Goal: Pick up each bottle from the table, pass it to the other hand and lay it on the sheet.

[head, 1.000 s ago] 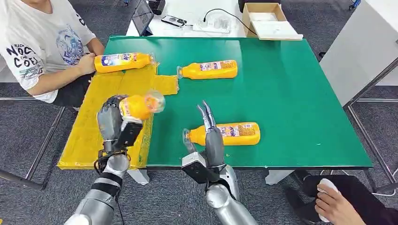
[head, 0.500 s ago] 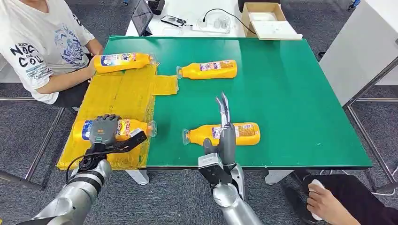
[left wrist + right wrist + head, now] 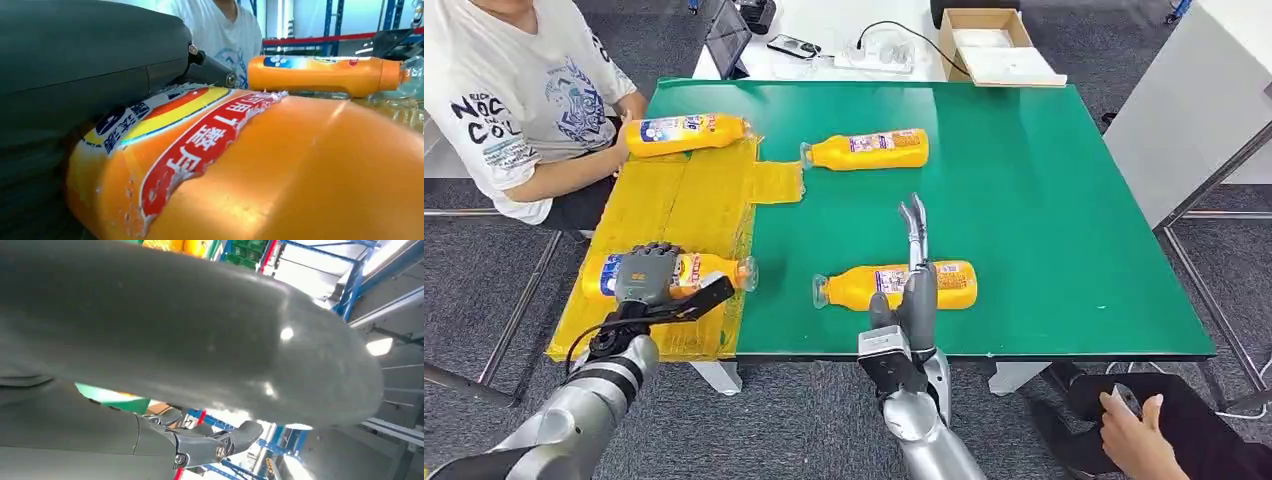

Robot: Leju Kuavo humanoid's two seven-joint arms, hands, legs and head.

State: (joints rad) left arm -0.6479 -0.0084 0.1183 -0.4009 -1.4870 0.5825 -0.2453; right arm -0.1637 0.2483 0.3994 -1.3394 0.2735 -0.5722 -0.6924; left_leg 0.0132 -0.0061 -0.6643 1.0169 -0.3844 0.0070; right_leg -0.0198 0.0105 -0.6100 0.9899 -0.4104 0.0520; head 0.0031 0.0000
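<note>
Green felt covers the wide table (image 3: 1044, 200), and a crinkled yellow sheet (image 3: 674, 210) is spread over its left part, where bottles are to be laid. An orange plastic bottle with a clear cap and a torn red-and-yellow label (image 3: 686, 274) is seen lying on its side at the sheet's near edge, cap toward the green. It is covered from above by the left hand (image 3: 646, 274), whose dark fingers are curled over the bottle's base end; in the left wrist view the label (image 3: 200, 145) is seen peeling beside the grey thumb. The grip is judged to serve the laying-down step, with release not yet made.

The right hand (image 3: 914, 290) is held upright over a second orange bottle (image 3: 896, 285) lying on the green near the front edge; its fingers are stretched straight and close together, holding nothing, presumably poised for the next pickup. A third orange bottle (image 3: 867, 149) lies farther back on the green, and a fourth (image 3: 686, 132) rests at the sheet's far end, touched by a seated person's hand (image 3: 621, 140).
</note>
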